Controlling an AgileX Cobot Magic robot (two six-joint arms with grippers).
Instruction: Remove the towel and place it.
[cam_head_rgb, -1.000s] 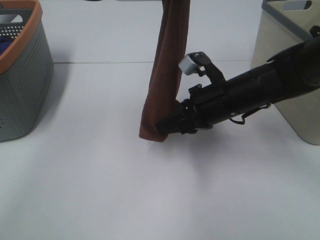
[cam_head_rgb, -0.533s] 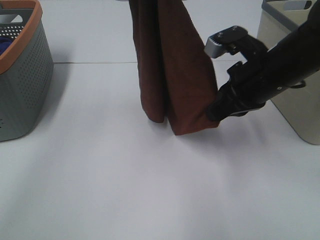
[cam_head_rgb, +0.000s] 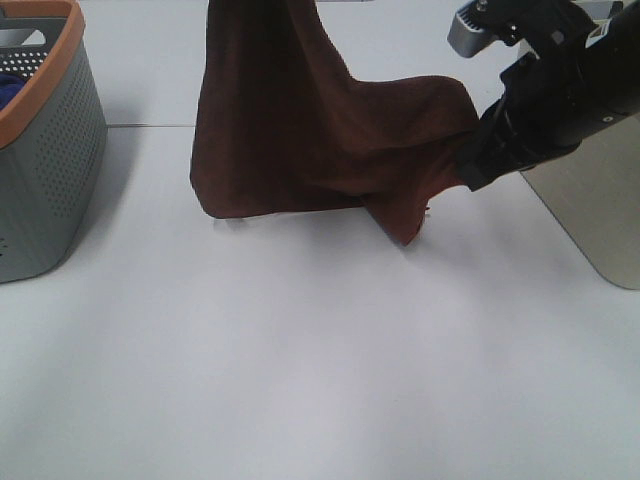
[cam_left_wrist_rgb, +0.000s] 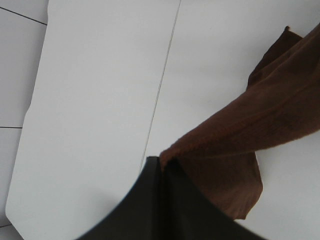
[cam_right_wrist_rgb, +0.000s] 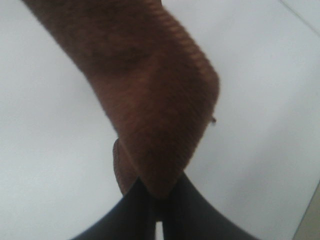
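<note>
- White bench (cam_head_rgb: 320, 380) lies bare nearest us, in front of everything. We judge this open stretch the likely place to lay the cloth.
- Next back, the towel (cam_head_rgb: 290, 130) hangs in the air over the middle of the bench, dark reddish-brown, spread wide but slack. Its lowest fold droops just under the right-hand corner, close over its own shadow. We cannot tell whether it brushes the bench.
- At the end of the right arm (cam_head_rgb: 560, 110), the right jaws are pinched closed on one towel corner. The right wrist view shows the cloth bunched between the two dark tips. That corner sits low, on the right of the towel.
- Above the top edge of the high view, where the towel rises to a narrow neck, the left jaws are out of sight. The left wrist view shows them closed with the towel's edge caught at the tips and the cloth trailing away below.
- What the next move turns on, as we see it, is the slant of the held edge. It runs from the high left corner down to the low right corner, with the body sagging between and below. Each arm has its own corner, so neither is nearer. We reckon the left end must come down level with the right before the cloth can go flat.
- Farther back and off to the sides, apart from the towel, a grey basket (cam_head_rgb: 50, 170) holds blue fabric (cam_head_rgb: 8, 90) on the left. A beige basket (cam_head_rgb: 590, 210) stands just behind the right arm.
</note>
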